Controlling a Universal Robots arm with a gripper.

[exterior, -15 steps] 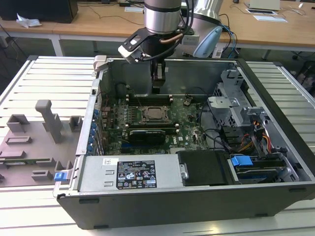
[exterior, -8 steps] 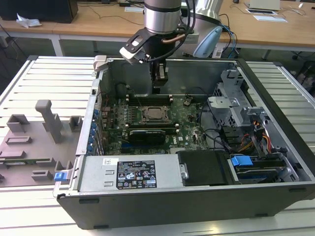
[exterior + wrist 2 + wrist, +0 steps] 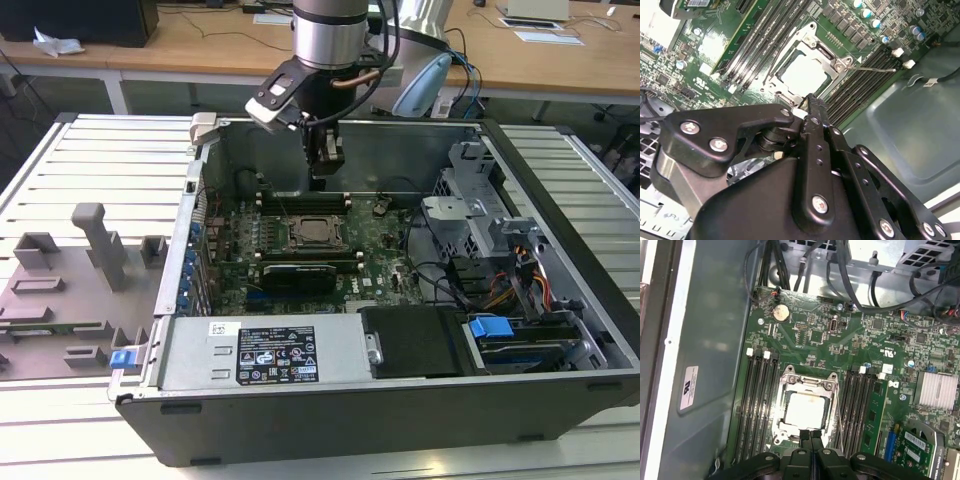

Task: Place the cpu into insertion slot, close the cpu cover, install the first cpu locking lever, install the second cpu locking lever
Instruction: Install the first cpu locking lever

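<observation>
Gripper (image 3: 810, 434), fingers pressed together on nothing, poised above the cpu (image 3: 806, 409), which lies framed by the flat-lying cpu cover (image 3: 807, 384) on the motherboard (image 3: 830, 345).

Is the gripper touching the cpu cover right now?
Apart. In the exterior view the gripper hangs above the cpu cover, motherboard showing between them.

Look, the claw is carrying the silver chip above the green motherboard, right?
No. The claw is above the green motherboard, but it is shut and carries nothing. The first wrist view shows the silver cpu lying in its insertion slot.
</observation>
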